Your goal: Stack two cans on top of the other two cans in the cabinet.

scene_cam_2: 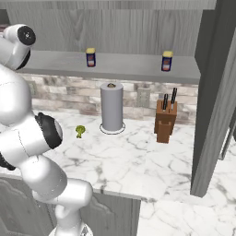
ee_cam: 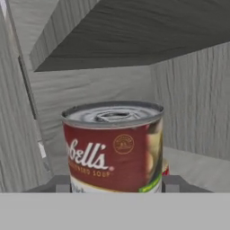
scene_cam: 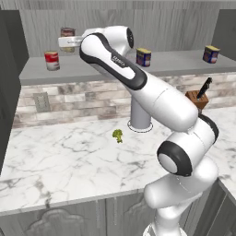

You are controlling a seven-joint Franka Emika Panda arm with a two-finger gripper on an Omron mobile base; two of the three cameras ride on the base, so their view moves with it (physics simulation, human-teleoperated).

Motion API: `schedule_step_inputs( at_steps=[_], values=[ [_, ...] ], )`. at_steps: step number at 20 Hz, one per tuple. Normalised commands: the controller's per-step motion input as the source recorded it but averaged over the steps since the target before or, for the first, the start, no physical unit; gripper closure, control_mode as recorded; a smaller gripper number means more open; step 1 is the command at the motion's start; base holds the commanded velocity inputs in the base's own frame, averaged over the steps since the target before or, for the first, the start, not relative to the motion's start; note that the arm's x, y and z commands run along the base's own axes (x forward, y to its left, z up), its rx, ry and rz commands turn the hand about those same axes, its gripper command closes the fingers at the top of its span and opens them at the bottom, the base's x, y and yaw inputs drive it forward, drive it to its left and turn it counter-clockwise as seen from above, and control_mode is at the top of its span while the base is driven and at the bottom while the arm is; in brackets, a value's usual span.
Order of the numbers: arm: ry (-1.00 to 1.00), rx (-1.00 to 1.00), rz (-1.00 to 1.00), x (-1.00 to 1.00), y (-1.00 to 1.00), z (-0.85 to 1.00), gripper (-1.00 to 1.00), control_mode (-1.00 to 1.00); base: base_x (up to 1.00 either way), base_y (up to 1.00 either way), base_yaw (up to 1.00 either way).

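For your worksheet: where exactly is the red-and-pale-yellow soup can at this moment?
The red-and-pale-yellow can sits upright between the tool's fingers in the hand view; in the left base view it is raised above the cabinet shelf, up and right of the red-and-white can.

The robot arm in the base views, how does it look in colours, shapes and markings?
The arm is built of glossy white rounded segments, with black bands and caps at the joints. One upper link carries a long black stripe with small white lettering, too small to read. The gripper is white and blocky.

red soup can [ee_cam: 112, 146] sits right between the finger tips [ee_cam: 63, 183], grey cabinet wall [ee_cam: 90, 87] just behind it
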Motion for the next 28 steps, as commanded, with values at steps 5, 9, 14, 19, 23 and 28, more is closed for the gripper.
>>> schedule_step_inputs(
  at_steps=[5, 9, 14, 19, 23, 28],
  values=[
    [0.00, -0.03, 0.03, 0.19, 0.23, -0.03, 1.00, -1.00, 0.00, 0.00, 0.00],
    [0.01, -0.07, 0.02, 0.22, 0.21, -0.01, 1.00, -1.00, 0.00, 0.00, 0.00],
    [0.01, -0.09, 0.00, 0.17, 0.14, -0.02, 1.00, -1.00, 0.00, 0.00, 0.00],
    [0.00, -0.06, 0.00, 0.07, 0.07, -0.06, 1.00, -1.00, 0.00, 0.00, 0.00],
    [-0.01, -0.01, 0.00, 0.05, 0.08, -0.06, 1.00, -1.00, 0.00, 0.00, 0.00],
    [-0.02, 0.00, 0.00, 0.04, 0.04, -0.05, 1.00, -1.00, 0.00, 0.00, 0.00]
  ],
)
